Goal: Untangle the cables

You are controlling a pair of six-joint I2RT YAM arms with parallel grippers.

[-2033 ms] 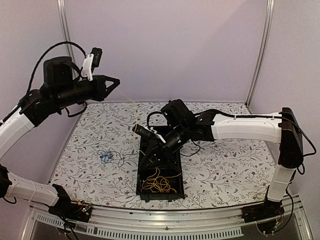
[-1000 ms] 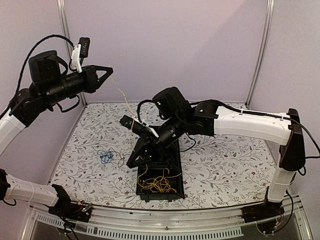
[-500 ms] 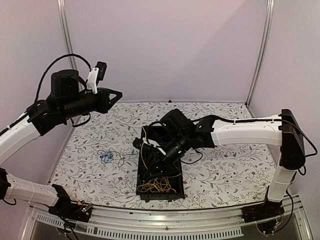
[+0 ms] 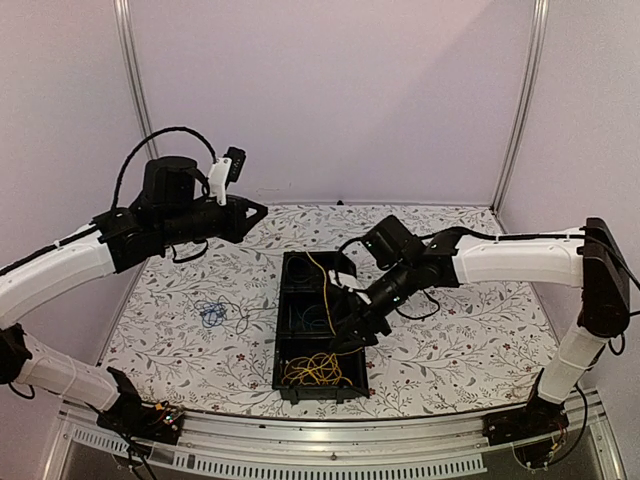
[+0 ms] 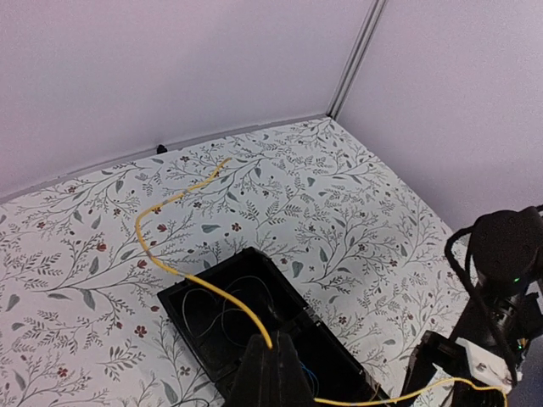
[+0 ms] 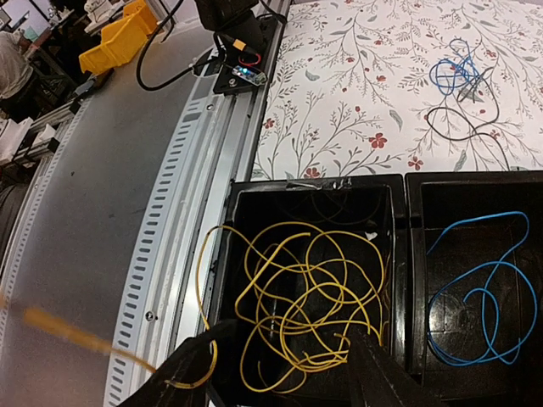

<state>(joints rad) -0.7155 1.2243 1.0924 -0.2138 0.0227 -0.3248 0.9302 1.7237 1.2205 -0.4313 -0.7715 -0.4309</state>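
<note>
Top view: the left gripper hangs high over the table's far left, its arm reaching forward. The right gripper hovers over the black tray above the yellow tangle – a blue and dark bunch lies left of the tray.

Left wrist: the jaws are clenched on one yellow wire that trails across the tray's far end.

Right wrist: the fingers are spread and grip nothing – clearest here, a blue wire coils in the next compartment.

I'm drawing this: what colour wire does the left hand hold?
Yellow wire; best in left wrist view.
</note>
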